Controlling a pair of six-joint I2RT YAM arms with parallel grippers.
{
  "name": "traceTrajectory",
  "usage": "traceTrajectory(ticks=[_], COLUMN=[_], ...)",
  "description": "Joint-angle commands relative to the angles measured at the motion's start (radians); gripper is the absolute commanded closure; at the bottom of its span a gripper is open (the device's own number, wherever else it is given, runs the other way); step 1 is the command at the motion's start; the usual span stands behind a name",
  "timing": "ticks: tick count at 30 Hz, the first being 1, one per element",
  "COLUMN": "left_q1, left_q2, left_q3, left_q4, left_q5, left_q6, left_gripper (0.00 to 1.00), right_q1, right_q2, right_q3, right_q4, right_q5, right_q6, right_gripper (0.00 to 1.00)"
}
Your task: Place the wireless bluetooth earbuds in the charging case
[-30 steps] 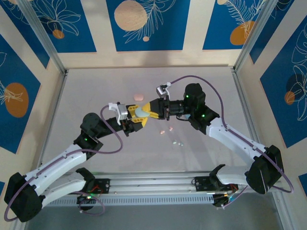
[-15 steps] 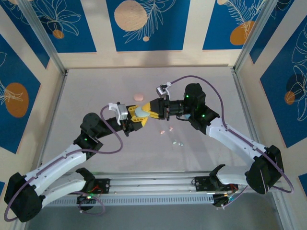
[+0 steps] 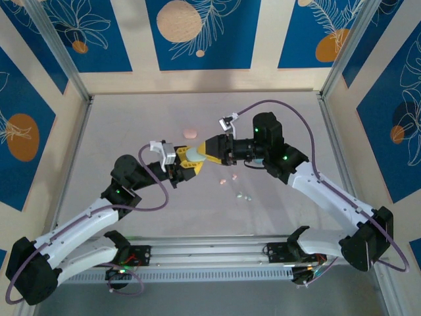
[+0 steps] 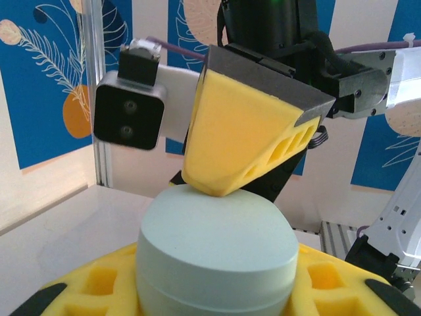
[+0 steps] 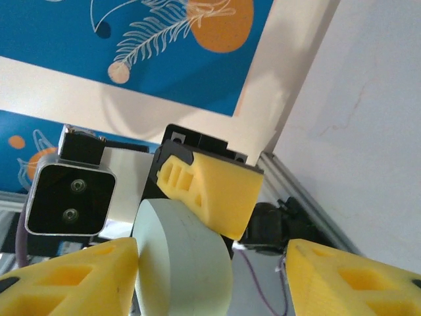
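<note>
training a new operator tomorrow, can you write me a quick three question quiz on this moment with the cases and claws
1. True or false: the left claw is clamped on the mint case.
2. Pick one. The right claw has its jaws: A) apart, one finger touching the mint case; B) shut on a pink earbud; C) shut on the pink case.
3. Fill the gap: the pink case lies on the ____, apart from both claws.

Key: 1 true; 2 A; 3 table.

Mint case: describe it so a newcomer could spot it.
At the middle of the table, the left gripper holds the mint case. It is a round pale-green puck, far larger than the loose earbuds; unlike the pink case behind, it sits between yellow fingers.
</note>
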State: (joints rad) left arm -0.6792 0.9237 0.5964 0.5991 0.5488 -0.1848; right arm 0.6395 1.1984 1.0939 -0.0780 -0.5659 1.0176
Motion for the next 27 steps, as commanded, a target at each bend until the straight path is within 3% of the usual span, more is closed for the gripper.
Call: traceTrajectory(ticks=[1,5,10,22,27], left_q1=[-0.008,-0.008,-0.008,-0.008,-0.008], left_q2=[-0.017,-0.009,0.007,0.017,0.015], left_q3=[-0.005,-0.016,-0.015,-0.007,0.000], left_q4=[0.081,0.098,0.115,0.136,0.134], left_q5=[0.015,0.020,0.027,0.046,0.089], left_q6=[-0.039,-0.064,-0.092,-0.120,-0.110], left_gripper=[0.78,0.78,0.78,0.78,0.78], right_q1=[0.000,0.006,0.019,0.052,0.047], right_q2=[-0.063,-0.098,-0.087,-0.043,-0.040], right_q3=[0.073,0.076,0.117,0.155,0.173], right_q4=[-0.202,-0.254,-0.315,-0.361,-0.370], right_q5=[0.136,0.203,0.119,0.152,0.235], right_q6=[-0.298,-0.525,-0.648,-0.694,-0.638], right_gripper=[0.36,0.35,0.34,0.34,0.37])
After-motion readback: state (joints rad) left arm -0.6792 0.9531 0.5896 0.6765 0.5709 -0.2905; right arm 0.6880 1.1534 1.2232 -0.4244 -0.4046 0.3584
